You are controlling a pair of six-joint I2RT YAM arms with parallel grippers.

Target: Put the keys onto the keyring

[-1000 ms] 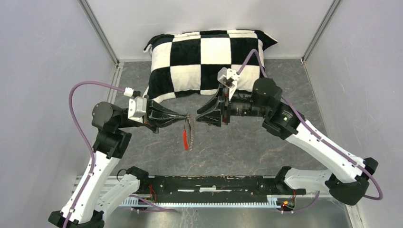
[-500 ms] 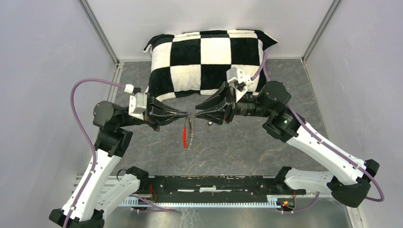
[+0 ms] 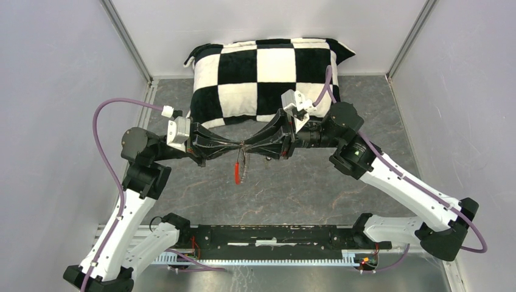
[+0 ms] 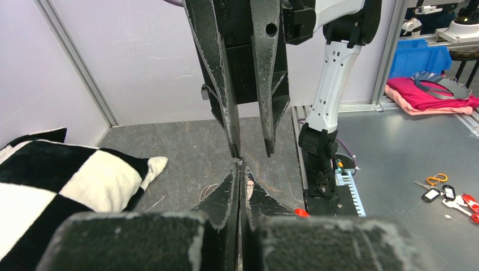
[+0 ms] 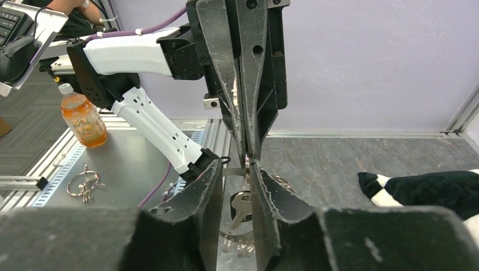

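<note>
Although the chequered pillow (image 3: 268, 73) fills the far edge of the grey desk (image 3: 347, 182), the work sits above the desk's middle, where the left arm (image 3: 140, 176) and the right arm (image 3: 389, 176) meet tip to tip. The left jaws are pressed shut on the top of the keyring (image 3: 244, 163), which hangs clear of the desk below them. The right jaws stand a little apart, with nothing visibly pinched between them.

The step in hand looks like feeding a key onto the coil. To do it well, the left jaws should hold the ring dead steady while the right ones work close beside that grip, where the wire swings least. They should take the key by its head, so the hole is free.

The keyring's long axis runs up and down, top at the jaws, bottom toward the desk. From above it shows nearly edge-on, with the red sleeve (image 3: 236, 173) on the left arm's side. One key (image 5: 240, 204) shows between the right jaws in the right wrist view, head uppermost, blade slanting down — whether it is already threaded I cannot tell.
</note>
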